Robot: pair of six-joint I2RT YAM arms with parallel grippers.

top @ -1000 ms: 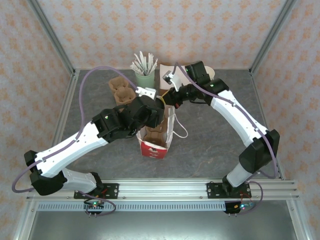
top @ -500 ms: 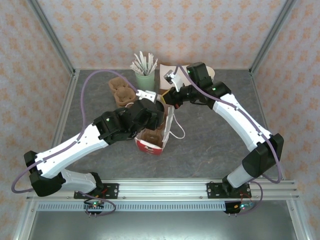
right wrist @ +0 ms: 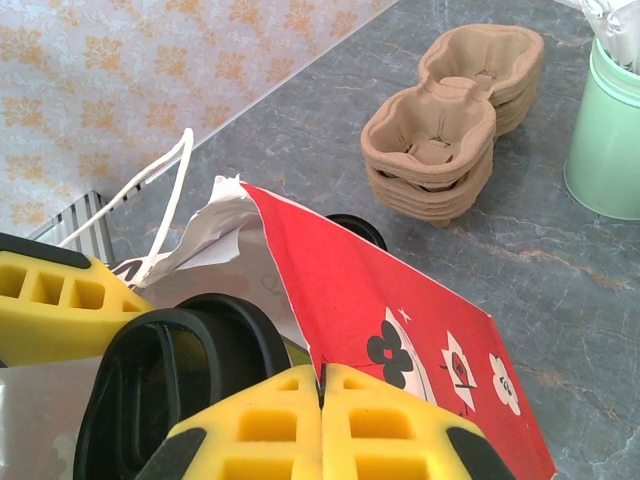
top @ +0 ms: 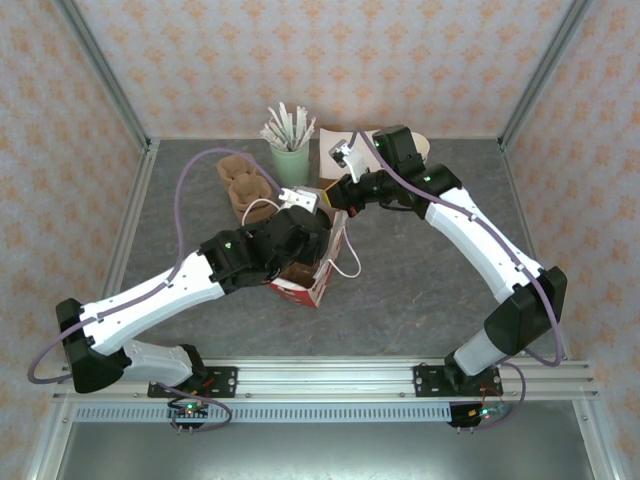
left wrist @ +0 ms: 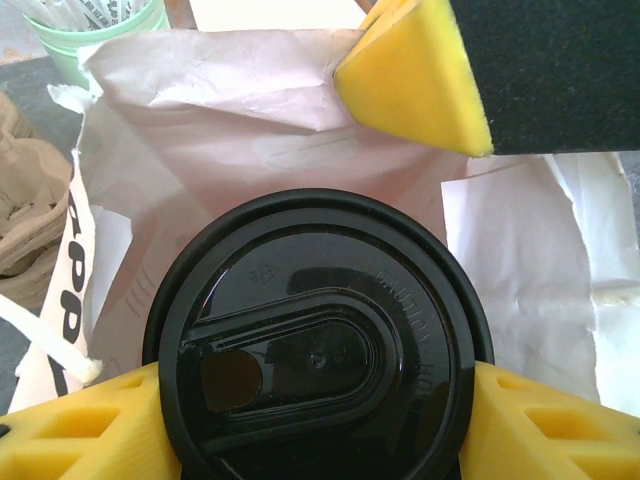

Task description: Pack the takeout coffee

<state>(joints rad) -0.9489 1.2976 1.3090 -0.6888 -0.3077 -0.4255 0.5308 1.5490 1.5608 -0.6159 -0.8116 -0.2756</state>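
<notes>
Mid-pack by the look: left gripper (left wrist: 318, 440) clamps the takeout coffee (left wrist: 312, 310) by its sides, lid up, at the mouth of the red-and-white bag (right wrist: 400, 330), right gripper (right wrist: 322, 420) pinches its rim tight; lowering and letting go remain.

The takeout coffee (left wrist: 318, 370) is lidded in black, the bag (right wrist: 340, 270) printed red with white flowers, the table (right wrist: 560, 270) veined grey.

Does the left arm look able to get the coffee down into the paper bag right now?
Probably yes. The left gripper holds the takeout coffee at the mouth of the red-and-white paper bag, and the right gripper pinches the bag's rim, holding it open. Nothing visible blocks the opening.
</notes>
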